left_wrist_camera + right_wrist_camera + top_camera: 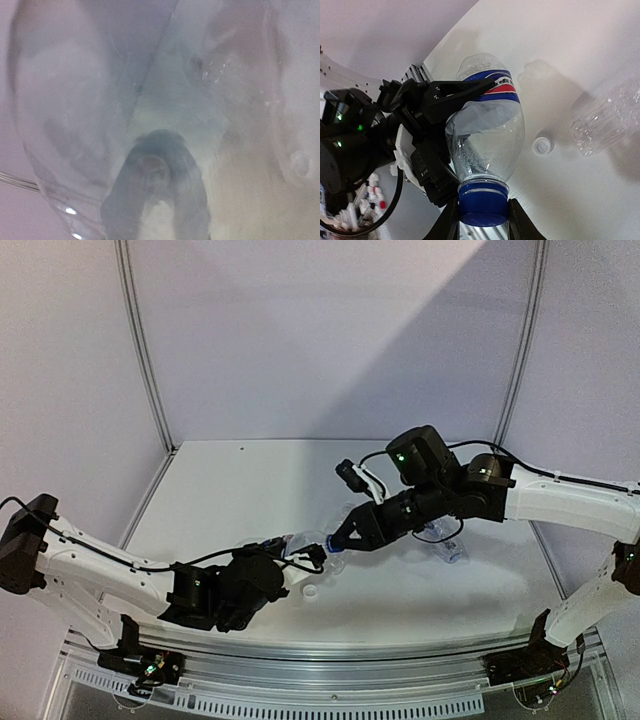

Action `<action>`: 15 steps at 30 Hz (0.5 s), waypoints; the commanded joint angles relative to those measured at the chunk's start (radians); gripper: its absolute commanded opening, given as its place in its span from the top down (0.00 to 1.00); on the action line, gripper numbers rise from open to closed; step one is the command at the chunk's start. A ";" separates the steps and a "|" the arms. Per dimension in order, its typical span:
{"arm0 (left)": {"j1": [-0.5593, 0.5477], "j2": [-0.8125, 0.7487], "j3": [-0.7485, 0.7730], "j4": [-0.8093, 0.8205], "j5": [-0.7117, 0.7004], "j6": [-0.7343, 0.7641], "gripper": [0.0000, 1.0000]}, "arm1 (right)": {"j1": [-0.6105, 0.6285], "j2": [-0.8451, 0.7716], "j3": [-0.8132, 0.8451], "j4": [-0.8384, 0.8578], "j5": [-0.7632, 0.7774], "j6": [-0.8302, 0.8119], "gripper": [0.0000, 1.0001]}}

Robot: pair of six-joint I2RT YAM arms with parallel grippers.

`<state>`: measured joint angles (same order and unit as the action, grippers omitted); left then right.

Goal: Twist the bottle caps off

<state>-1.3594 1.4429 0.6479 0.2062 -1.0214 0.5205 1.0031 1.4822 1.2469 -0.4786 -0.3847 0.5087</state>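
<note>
Left gripper [290, 562] has its black fingers clamped tight round the waist of the clear plastic water bottle with the blue, red and white label [487, 130], one finger lying right across the label band, and that bottle hangs on its side over the near middle of the white table [230, 490], neck pointing to the right arm. And there's the right gripper [482, 209], closed in on the blue ribbed plastic screw cap [482, 204], a finger pressed on each side of it, cap sitting on the bottle's neck just below the blue collar ring. From above, the two grippers meet nose to nose with the bottle bridged between them. The left wrist view is all blur, nothing but clear plastic pressed up close, so no detail of the fingers there. Down on the table, a small white round plastic cap [542, 145] lies loose, just beside the held bottle and near a plain crinkled clear plastic bottle [605, 117] lying on its side; cap and plain bottle sit apart, not touching.
</note>
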 commanded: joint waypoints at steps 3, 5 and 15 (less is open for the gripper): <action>-0.003 0.001 0.019 0.002 0.042 -0.030 1.00 | 0.120 -0.054 -0.034 -0.059 0.308 -0.494 0.77; -0.003 0.007 0.022 -0.003 0.052 -0.036 1.00 | 0.155 -0.106 -0.092 -0.008 0.405 -0.647 0.73; -0.006 0.000 0.035 -0.039 0.134 -0.072 1.00 | 0.286 -0.265 -0.284 0.139 0.643 -1.172 0.69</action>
<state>-1.3788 1.4540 0.6819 0.2047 -0.8814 0.5110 1.2572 1.2537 1.0069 -0.3370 0.1150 -0.4046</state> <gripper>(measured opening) 0.192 0.313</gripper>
